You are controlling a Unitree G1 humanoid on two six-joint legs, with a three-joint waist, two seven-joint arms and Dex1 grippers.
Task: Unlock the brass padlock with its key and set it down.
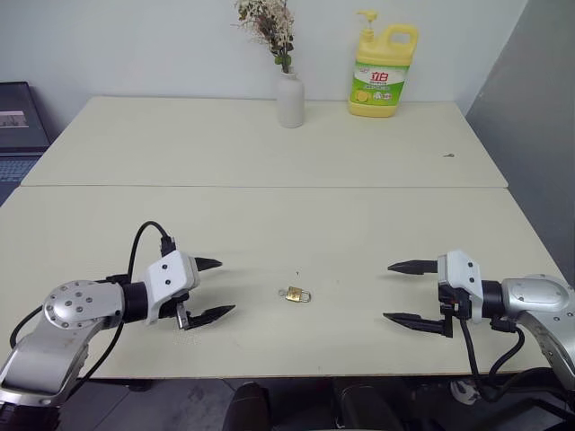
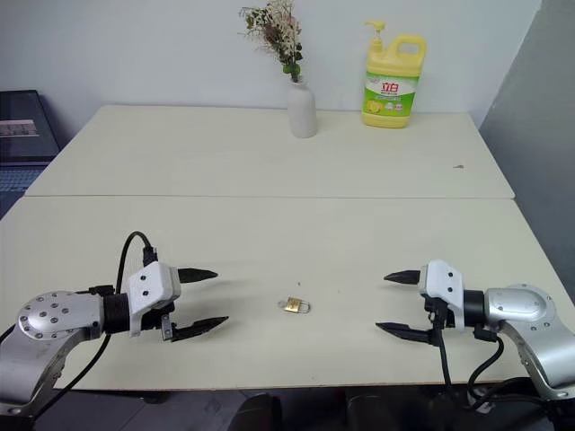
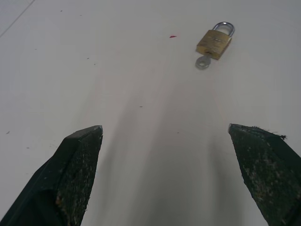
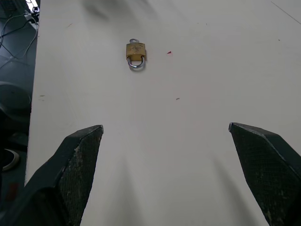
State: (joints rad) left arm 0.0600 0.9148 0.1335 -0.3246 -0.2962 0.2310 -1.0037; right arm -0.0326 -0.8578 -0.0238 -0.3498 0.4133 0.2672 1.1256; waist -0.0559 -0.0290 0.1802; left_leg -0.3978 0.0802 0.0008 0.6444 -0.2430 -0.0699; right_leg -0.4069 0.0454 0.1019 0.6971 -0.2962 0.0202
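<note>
I've got the left gripper and right gripper both spread wide and empty, aimed inward to flank the padlock (key already in its base). It lies flat on the table between them, near the front edge, untouched.

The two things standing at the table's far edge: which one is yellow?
The dish soap bottle, yellow with a pump top; the white vase beside it holds dried flowers.
</note>
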